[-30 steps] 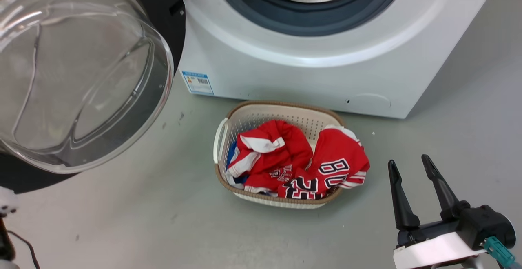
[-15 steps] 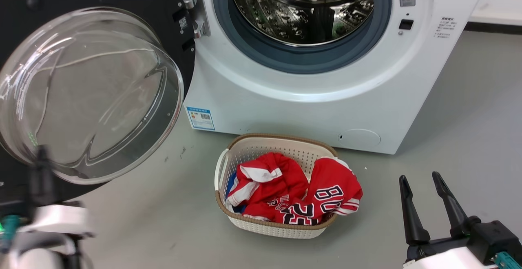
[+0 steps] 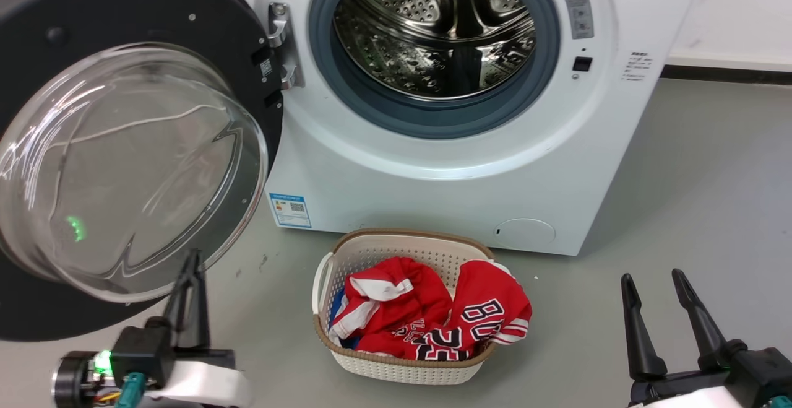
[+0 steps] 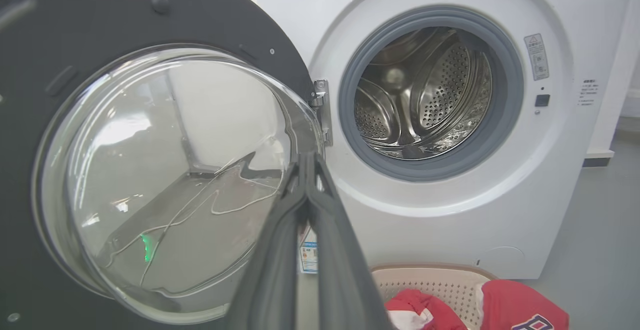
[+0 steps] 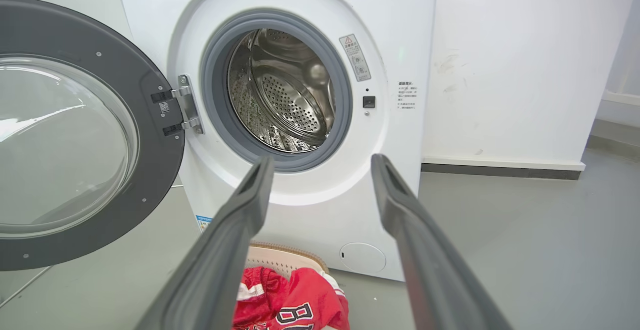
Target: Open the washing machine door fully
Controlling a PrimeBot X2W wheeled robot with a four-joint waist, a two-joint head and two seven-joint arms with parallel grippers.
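Grey floor [image 3: 693, 197] runs up to a white wall [image 5: 500, 69] behind the washing machine [image 3: 433, 197], a white front-loader seen from in front and above. The washing machine door [image 3: 124, 12] is swung out on the hinge [image 3: 279, 46] at the left edge of the machine's opening as the head camera sees it. It stands wide of the front panel with its black inner rim and bulging glass bowl [image 3: 124, 173] turned towards the robot. The opening is uncovered, showing the perforated steel drum [image 3: 433, 30] ringed by the grey gasket [image 3: 433, 122]. Low on the machine's front are a blue sticker [image 3: 289, 210] at the left corner and a round flap [image 3: 525, 233] towards the right. A cream laundry basket [image 3: 396, 368] sits on the floor just in front of the machine, below the opening, with red jerseys [image 3: 433, 315] piled in it. The left gripper [image 4: 306, 162] is to the left of the basket, below the bowl's lower edge. Its two fingers are pressed together with nothing between them, and whether it touches the glass cannot be told. The right gripper [image 3: 652, 277] is off the machine's right front corner, well apart from it, fingers spread and empty.
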